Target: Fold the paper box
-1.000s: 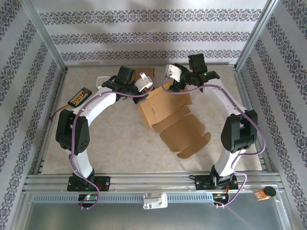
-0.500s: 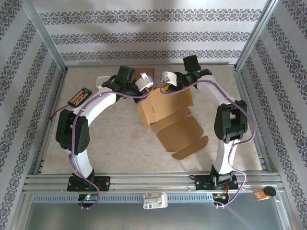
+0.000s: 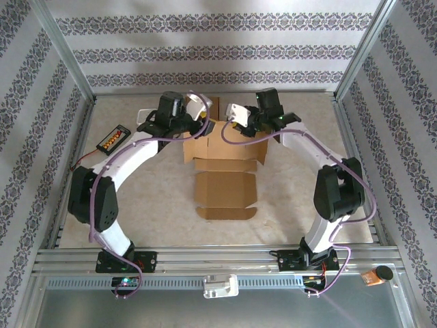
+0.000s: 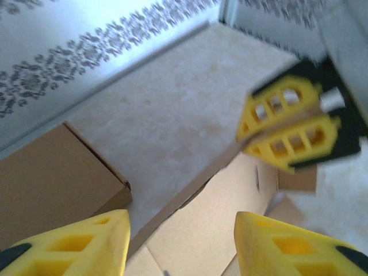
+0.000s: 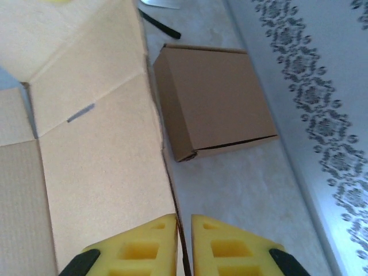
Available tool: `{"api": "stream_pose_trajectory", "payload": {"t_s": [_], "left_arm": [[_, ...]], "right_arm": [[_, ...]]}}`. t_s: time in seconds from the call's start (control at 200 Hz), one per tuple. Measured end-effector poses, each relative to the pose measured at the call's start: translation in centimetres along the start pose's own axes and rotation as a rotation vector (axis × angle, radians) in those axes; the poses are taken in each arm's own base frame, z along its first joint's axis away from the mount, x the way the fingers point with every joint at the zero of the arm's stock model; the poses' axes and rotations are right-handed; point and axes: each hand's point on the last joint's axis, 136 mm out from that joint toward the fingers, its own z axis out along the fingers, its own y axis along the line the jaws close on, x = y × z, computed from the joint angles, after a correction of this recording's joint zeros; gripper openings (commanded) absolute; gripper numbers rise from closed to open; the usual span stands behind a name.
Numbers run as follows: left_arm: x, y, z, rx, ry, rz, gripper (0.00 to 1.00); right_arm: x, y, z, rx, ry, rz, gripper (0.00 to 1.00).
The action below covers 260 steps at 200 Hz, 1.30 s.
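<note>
R gripper [image 5: 183,230] is clamped on a flap edge of paper box [image 5: 98,172]; L gripper [image 4: 181,224] is held w/ fingers apart over it.

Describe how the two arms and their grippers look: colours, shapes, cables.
Both the left arm and the right arm have curved white links joined by bulky black joints, with a purple cable running along each. The left gripper and the right gripper carry yellow wedge-shaped fingers with rectangular cut-out windows, set on black mounts.

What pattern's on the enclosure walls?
Enclosure walls: white with bands of grey floral motifs, clearest in top external view.
</note>
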Motion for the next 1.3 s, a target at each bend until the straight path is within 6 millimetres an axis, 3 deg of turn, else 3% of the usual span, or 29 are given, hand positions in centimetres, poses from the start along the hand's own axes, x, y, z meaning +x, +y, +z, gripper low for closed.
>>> {"api": "stream_pose_trajectory", "payload": {"t_s": [0.115,0.225,0.46,0.6,0.864,1.119,1.299], "left_arm": [[-1.7,1.1,-1.8,-0.058,-0.057,-0.171,0.54],[-1.9,2.7,-2.9,-0.088,-0.079,-0.321,0.57],[1.1,6.9,-2.9,-0.137,-0.046,-0.745,0.52],[2.4,7.6,-1.2,-0.032,-0.078,-0.957,0.5],[4.2,7.0,3.6,0.151,-0.038,-1.06,0.53],[3.8,7.3,3.8,0.142,-0.041,-1.062,0.39],[3.8,6.5,4.0,0.171,-0.023,-1.059,0.39]], "right_arm": [[-0.4,1.0,-0.5,0.069,0.022,-0.017,0.13],[-0.3,1.6,-0.8,0.11,0.033,-0.033,0.14],[1.1,1.7,-0.6,0.154,0.07,-0.037,0.14],[1.5,2.2,-0.5,0.154,0.071,-0.05,0.13],[1.3,2.2,-0.6,0.154,0.064,-0.071,0.13],[0.9,2.0,-1.0,0.162,0.053,-0.078,0.13],[0.8,2.1,-1.0,0.16,0.052,-0.077,0.12]]}}
